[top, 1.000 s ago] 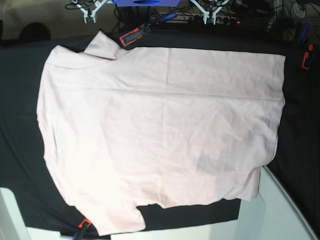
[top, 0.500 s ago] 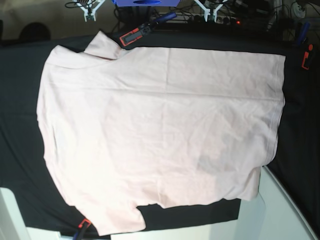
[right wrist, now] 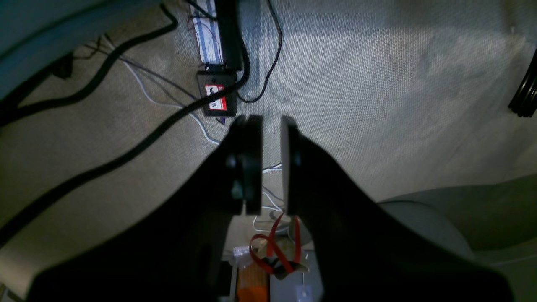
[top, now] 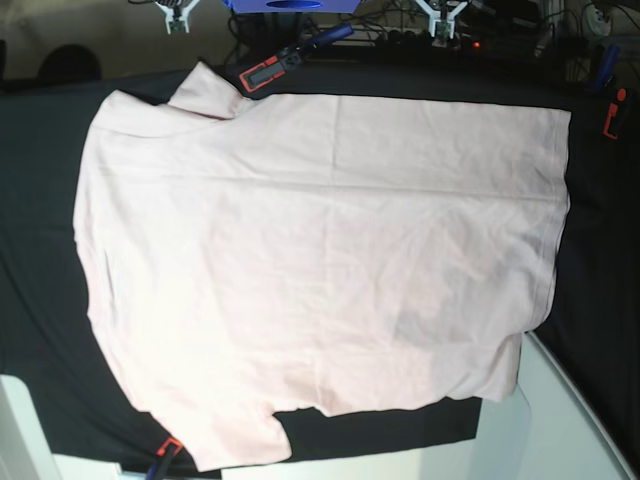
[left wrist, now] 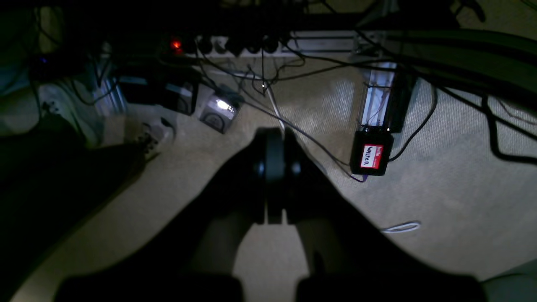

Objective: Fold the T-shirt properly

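The pale pink T-shirt (top: 320, 260) lies spread flat on the black tablecloth (top: 40, 200), plain side up, with its collar end to the left and its hem to the right. Both arms are drawn back beyond the table's far edge, and only their tips show at the top of the base view. My left gripper (left wrist: 275, 167) (top: 440, 18) is shut, its fingers pressed together with nothing between them. My right gripper (right wrist: 272, 142) (top: 175, 15) has a narrow gap between its fingers and holds nothing. Both wrist views look down at the carpeted floor, not at the shirt.
Red-and-black clamps (top: 265, 70) (top: 612, 115) (top: 165, 450) pin the tablecloth at its edges. A white surface (top: 560, 430) shows at the lower right. Under the grippers, cables, a power strip (left wrist: 251, 44) and a black box with a red label (left wrist: 371, 155) (right wrist: 216, 98) lie on the floor.
Both gripper tips have drawn back toward the top edge of the base view, and less of them shows now. The T-shirt has not moved.
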